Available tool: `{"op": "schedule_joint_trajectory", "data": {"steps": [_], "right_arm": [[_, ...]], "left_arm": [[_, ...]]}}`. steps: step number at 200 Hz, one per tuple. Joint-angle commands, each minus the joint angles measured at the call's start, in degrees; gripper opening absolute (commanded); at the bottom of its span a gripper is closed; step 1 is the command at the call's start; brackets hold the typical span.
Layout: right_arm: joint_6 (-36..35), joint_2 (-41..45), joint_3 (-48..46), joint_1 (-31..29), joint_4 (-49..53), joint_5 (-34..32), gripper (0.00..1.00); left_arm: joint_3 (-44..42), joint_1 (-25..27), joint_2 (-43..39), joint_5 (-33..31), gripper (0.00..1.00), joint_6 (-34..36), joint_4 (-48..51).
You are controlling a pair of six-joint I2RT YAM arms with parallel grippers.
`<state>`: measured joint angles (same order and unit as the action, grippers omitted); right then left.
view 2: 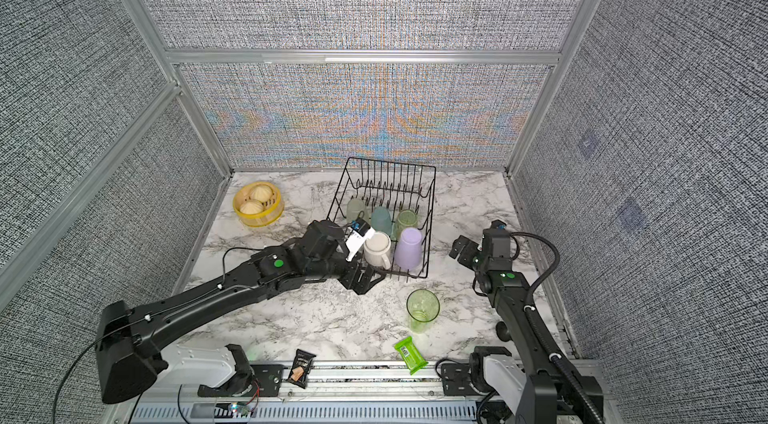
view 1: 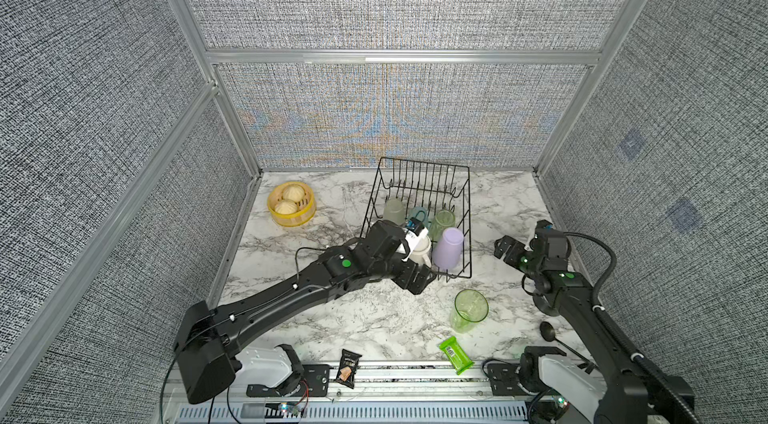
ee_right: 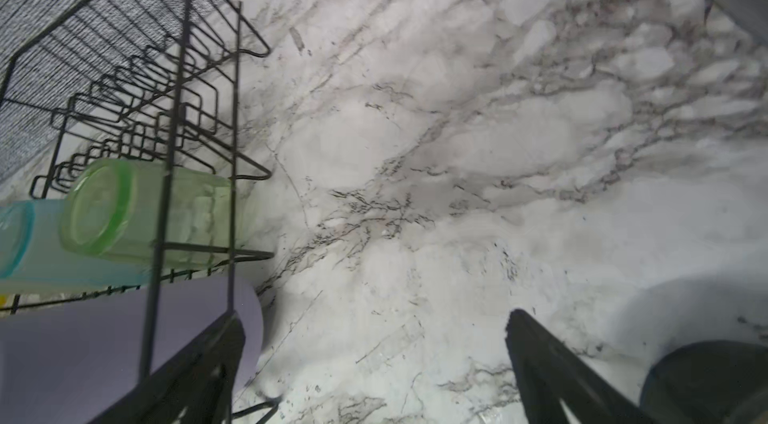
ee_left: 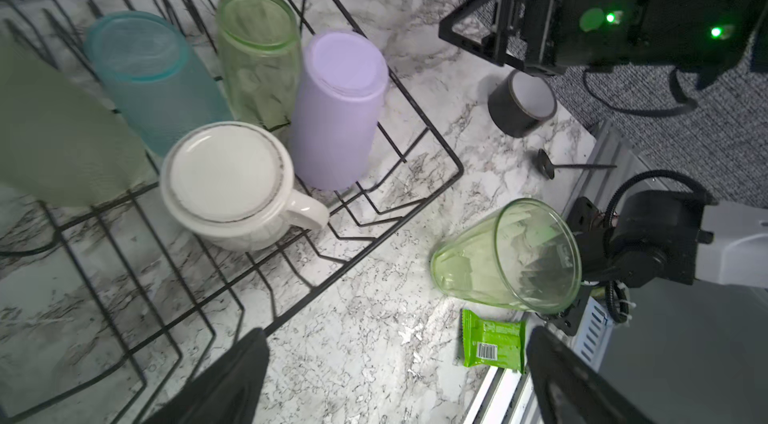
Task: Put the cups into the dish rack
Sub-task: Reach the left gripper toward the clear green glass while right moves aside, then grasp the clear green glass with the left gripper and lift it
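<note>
Currently wide open and empty: left gripper at near edge of dish rack, right gripper beside its right wall; green tumbler upright outside.

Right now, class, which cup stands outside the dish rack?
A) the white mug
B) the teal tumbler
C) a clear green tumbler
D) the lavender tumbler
C: a clear green tumbler stands upright on the marble tabletop, in front of the dish rack, not inside it.
</note>
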<state>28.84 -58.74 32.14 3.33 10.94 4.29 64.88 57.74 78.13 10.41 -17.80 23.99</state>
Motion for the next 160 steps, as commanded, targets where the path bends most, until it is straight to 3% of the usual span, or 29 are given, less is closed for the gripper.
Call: {"op": "schedule_joint_trajectory", "data": {"steps": [1,94,160], "right_arm": [[4.4,-1.9,-1.7,2.4,-5.2,5.9,0.99],[5.3,-9.8,-2.8,3.3,-6.0,8.2,0.99],[5.0,-9.0,-2.8,3.4,-5.7,7.8,0.99]], "left_arm": [[2.7,2.1,3.5,-0.9,0.97,2.0,3.2],[18.1,10.2,22.6,-2.8,0.91,3.8,12.4],[23.6,12.2,29.3,-2.5,0.62,4.4,16.3]]}}
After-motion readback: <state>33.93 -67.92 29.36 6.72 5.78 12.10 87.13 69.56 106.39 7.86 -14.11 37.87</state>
